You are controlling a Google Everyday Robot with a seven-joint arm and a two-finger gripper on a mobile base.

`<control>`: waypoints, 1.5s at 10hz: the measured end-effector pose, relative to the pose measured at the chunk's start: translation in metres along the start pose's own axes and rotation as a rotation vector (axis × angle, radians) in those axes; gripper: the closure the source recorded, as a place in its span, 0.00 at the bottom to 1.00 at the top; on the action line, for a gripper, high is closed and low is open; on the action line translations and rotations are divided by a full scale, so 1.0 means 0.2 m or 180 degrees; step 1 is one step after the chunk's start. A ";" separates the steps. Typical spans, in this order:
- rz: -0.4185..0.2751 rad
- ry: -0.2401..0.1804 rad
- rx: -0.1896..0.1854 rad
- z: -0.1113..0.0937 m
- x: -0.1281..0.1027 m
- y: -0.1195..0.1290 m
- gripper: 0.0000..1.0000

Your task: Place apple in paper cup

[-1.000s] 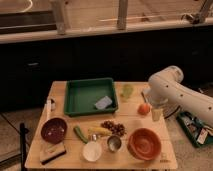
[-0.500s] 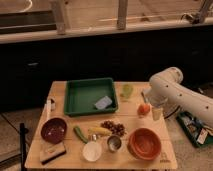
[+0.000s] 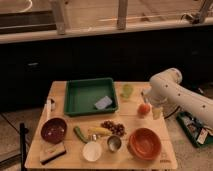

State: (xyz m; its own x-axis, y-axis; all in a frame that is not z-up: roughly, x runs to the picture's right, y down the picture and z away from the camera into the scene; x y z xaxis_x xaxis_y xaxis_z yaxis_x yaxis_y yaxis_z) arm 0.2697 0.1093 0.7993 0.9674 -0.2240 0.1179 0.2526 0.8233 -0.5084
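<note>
Red-orange and small, the apple sat near the right edge of the tabletop, about midway along that edge. The gripper was above and to the right of it, jaws wide open and holding nothing. The fingers did not straddle the fruit, but whether they stood beside it or hung higher could not be told. The step in hand looked to be the grasp. It would go best with the jaws centred on the apple's widest part and brought low before closing, since a round fruit would likely roll away from a glancing pinch. The paper cup stood near the front edge, left of the middle and well apart from the apple. A metal cup stood just beside it on the right, and an orange bowl further right. The carry would probably pass over the grapes and banana, so it called for height. The release should come low and centred, as the cup's mouth looked little wider than the apple.
</note>
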 end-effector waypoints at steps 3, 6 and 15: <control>-0.0118 -0.0046 0.0005 0.07 0.03 -0.03 0.20; -0.0206 -0.0116 0.0010 0.13 0.06 -0.05 0.20; -0.0566 -0.0294 -0.0013 0.25 0.08 -0.11 0.20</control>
State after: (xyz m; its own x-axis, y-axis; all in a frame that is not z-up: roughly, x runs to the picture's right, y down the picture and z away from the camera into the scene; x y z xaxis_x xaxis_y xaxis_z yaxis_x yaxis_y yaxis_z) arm 0.2813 0.1146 0.8551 0.9051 -0.3167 0.2838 0.4197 0.7728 -0.4760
